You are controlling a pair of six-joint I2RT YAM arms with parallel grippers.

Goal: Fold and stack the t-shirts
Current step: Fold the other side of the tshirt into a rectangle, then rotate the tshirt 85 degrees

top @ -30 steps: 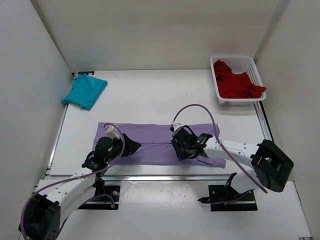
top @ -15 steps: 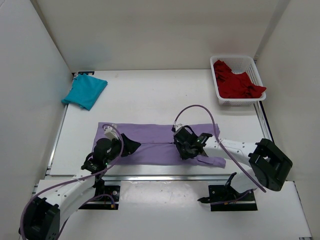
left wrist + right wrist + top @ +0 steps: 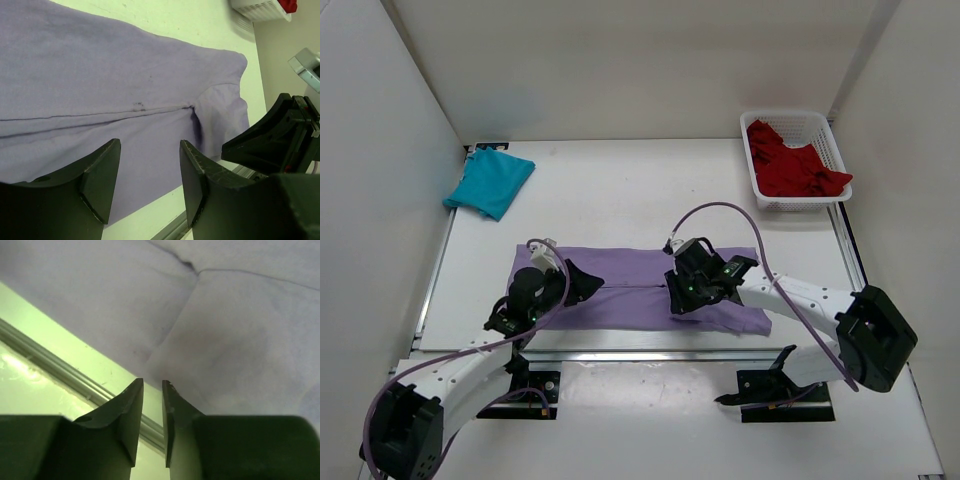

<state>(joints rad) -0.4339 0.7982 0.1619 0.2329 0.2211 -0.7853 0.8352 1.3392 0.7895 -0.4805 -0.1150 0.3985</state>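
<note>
Low over the near edge of the surface [image 3: 650, 190], on the left arm [image 3: 525, 300], elbow bent, wrist angled toward the middle: left jaws apart, nothing between, above the left half of the lavender t-shirt [image 3: 630, 272], spread flat as a wide band. On the right arm [image 3: 790, 300], reaching in and leftward: right jaws nearly together, slim empty gap, tips over the shirt's near hem by the rail [image 3: 47, 360]. Teal t-shirt [image 3: 490, 182] folded at far left; red t-shirt [image 3: 790, 168] heaped in the white basket [image 3: 798, 118].
</note>
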